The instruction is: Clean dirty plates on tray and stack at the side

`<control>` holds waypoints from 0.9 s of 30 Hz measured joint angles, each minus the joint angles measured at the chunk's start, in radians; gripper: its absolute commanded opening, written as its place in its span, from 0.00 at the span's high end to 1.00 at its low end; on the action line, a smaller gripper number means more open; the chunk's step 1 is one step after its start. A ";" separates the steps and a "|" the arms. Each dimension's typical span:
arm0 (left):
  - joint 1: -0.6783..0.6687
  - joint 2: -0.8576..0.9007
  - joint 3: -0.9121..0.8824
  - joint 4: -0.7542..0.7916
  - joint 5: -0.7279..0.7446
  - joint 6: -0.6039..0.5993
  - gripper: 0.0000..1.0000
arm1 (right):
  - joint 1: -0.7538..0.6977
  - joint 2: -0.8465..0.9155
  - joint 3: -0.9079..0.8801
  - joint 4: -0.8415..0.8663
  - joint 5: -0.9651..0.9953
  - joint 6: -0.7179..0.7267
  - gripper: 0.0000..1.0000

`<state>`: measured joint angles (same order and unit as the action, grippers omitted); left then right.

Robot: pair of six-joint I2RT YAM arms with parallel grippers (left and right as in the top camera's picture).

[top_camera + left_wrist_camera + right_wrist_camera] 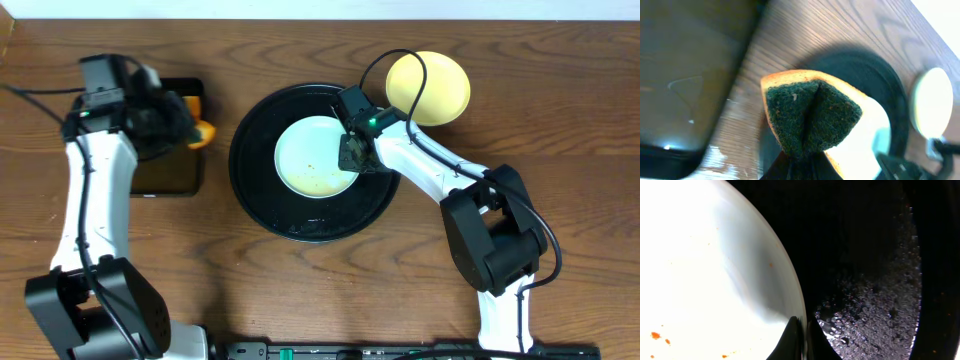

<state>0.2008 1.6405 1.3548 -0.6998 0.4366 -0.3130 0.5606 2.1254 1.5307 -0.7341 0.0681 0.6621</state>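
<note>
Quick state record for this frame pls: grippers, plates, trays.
left gripper: shut on sponge, over rectangular tray
right gripper: shut on green plate, at its right rim
green plate: on round tray, with orange specks and a yellowish smear on it
yellow plate: on the table, off the round tray, to its upper right
plates visible: two

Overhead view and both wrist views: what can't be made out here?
Overhead: mint plate right rim, hidden under right gripper.
Overhead: anything beneath yellow plate, hidden by it.
Left wrist: rectangular tray contents, blurred, cut off left.
Left wrist: left gripper holding sponge, cut off at bottom edge.
Right wrist: mint plate, cut off left, washed out.
</note>
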 measured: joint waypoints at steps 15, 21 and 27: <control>-0.361 0.166 -0.043 0.093 -0.020 -0.155 0.92 | 0.006 0.001 0.000 -0.005 -0.034 0.095 0.99; -0.473 0.256 -0.055 0.149 -0.021 -0.218 0.92 | 0.006 0.001 0.000 -0.010 -0.035 0.109 0.99; -0.528 0.276 -0.055 0.230 -0.021 -0.293 0.92 | 0.006 0.001 0.000 -0.018 -0.039 0.146 0.99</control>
<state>-0.3267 1.9163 1.2999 -0.4702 0.4160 -0.6060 0.5663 2.1262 1.5307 -0.7517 0.0288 0.8078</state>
